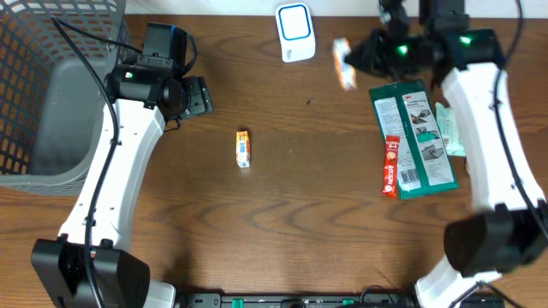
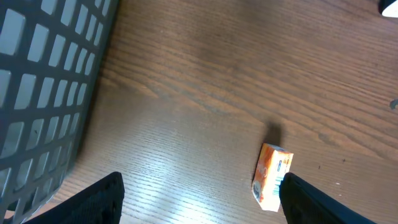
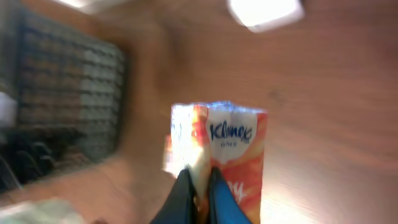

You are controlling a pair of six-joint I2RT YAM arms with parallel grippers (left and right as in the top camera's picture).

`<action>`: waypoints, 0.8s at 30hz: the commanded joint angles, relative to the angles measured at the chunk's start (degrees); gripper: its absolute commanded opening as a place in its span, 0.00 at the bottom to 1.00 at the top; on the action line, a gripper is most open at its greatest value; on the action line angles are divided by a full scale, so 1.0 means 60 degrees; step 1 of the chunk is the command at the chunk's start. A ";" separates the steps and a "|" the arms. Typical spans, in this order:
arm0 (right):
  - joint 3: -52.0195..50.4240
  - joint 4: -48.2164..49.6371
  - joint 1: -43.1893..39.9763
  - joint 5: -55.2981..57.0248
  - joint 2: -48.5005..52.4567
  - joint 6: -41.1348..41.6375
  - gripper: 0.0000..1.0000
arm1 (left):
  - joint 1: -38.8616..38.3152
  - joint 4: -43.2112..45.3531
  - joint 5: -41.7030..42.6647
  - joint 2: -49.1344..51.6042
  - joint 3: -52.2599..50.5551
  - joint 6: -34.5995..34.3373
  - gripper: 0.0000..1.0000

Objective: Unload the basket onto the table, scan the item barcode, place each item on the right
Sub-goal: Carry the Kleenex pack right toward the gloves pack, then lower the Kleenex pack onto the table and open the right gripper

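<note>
kleenex pocket pack (image 3: 227, 155) is the item for scanning, and the right jaws are clenched on its lower edge, carrying it above the tabletop (image 1: 308, 197) at the far side, just right of the white barcode scanner (image 1: 294, 32). it is probably pinched by the edge so that the broad printed faces stay bare for the scanner to read. the right wrist view is blurred, and no barcode can be made out on the face it shows, so the code may sit on another side.

the left jaws are released, spread wide and holding nothing, hanging over the tabletop beside the grey mesh basket (image 2: 37, 81). a small orange box (image 2: 272, 176) lies just past them on the wood, untouched, perhaps a later item.

under the right arm lie a green flat package (image 1: 415, 141), a red sachet (image 1: 391, 167) touching its left edge, and a pale green packet (image 1: 449, 128) partly hidden by the arm. none of these lies between the pack and the scanner, so the way across looks open; the judgement is that the pack is next carried away from it, to the green package.
</note>
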 commanded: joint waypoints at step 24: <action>-0.6131 0.2175 -0.0051 1.0229 -0.0379 -0.2295 0.01 | 0.0026 -0.0033 -0.0189 -0.0248 0.0000 0.0051 0.80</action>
